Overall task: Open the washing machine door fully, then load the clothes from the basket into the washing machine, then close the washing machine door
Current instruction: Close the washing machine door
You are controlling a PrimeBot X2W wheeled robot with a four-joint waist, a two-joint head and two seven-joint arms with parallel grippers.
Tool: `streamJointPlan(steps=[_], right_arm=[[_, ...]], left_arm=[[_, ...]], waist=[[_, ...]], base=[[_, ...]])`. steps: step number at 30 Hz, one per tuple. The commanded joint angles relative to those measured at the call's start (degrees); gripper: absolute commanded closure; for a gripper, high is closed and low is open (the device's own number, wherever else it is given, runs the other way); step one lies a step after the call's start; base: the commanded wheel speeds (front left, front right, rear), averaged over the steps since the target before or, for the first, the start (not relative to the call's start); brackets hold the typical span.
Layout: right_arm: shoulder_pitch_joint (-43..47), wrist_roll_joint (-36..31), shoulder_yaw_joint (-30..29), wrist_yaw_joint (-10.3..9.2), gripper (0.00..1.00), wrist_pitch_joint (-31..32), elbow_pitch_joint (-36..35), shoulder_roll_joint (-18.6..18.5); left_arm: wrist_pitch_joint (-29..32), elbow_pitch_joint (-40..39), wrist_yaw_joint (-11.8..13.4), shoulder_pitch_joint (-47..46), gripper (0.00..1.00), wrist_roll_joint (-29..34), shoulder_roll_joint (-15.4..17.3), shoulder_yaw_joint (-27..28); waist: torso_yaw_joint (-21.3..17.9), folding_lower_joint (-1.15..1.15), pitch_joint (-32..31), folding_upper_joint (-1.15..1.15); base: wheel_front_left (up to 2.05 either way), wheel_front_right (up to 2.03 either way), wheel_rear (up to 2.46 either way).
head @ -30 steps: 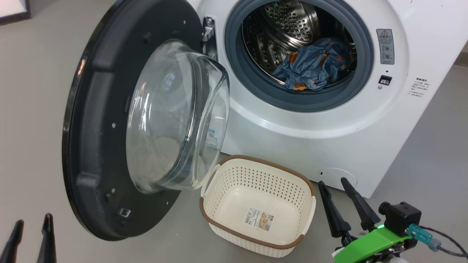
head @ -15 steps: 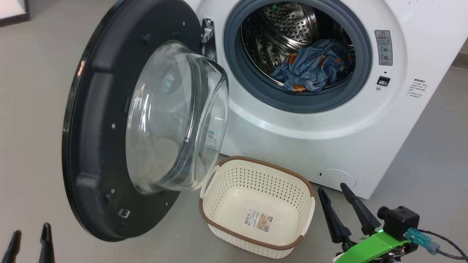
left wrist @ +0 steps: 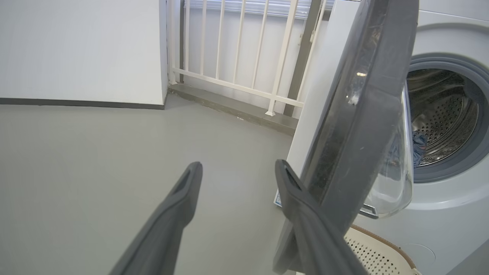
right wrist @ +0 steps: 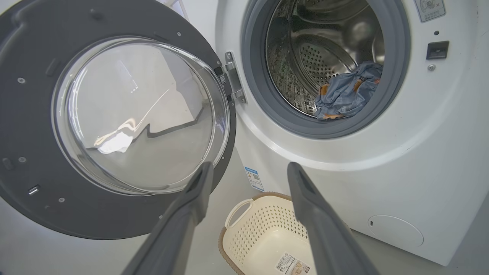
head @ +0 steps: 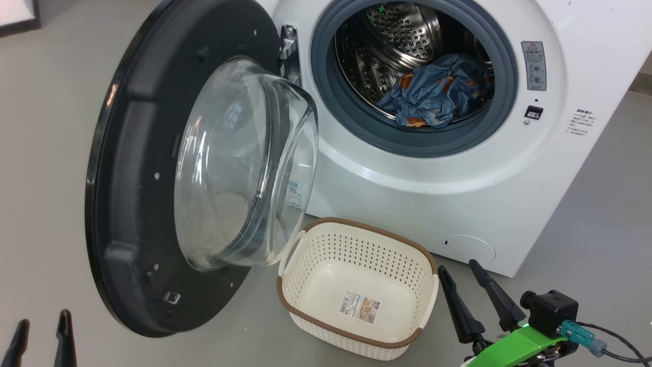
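Observation:
The washing machine (head: 438, 173) (right wrist: 420, 160) stands with its round black door (head: 137, 168) (right wrist: 30, 126) (left wrist: 359, 126) swung wide to the left, glass bowl facing out. Blue clothes (head: 433, 92) (right wrist: 347, 95) with orange prints lie in the steel drum. The cream basket (head: 316, 250) (right wrist: 244, 233) sits on the floor before the machine, holding nothing but its label sticker. My right gripper (head: 456, 265) (right wrist: 248, 170) is open, just right of the basket, holding nothing. My left gripper (head: 41, 321) (left wrist: 237, 168) is open at the lower left, beside the door's outer edge.
Grey floor (head: 46, 127) spreads to the left of the door. A white wall (left wrist: 76, 49) and a white railing (left wrist: 237, 46) stand behind it. The round service flap (head: 468, 248) sits low on the washer's front.
My right gripper has sunk a little toward the lower left, and the left fingertips have dropped lower. Door, basket and clothes hold their places.

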Motion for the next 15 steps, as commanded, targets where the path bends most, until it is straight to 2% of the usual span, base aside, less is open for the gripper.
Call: streamJointPlan(steps=[1,15], right_arm=[[-1.36,-0.18,1.14,0.16,0.0,-0.27,-1.22,-0.35],[-1.55,-0.32,0.86,0.16,0.0,-0.27,-1.15,-0.15]], left_arm=[[-0.69,-1.59,-0.43,-2.2,0.0,0.55,1.09,2.47],[-0.7,-1.68,-0.61,-2.85,0.0,0.3,1.5,2.2]], waist=[[0.0,0.0,0.03,0.0],[0.75,0.0,0.69,0.0]], base=[[0.0,0.0,0.0],[0.0,0.0,0.0]])
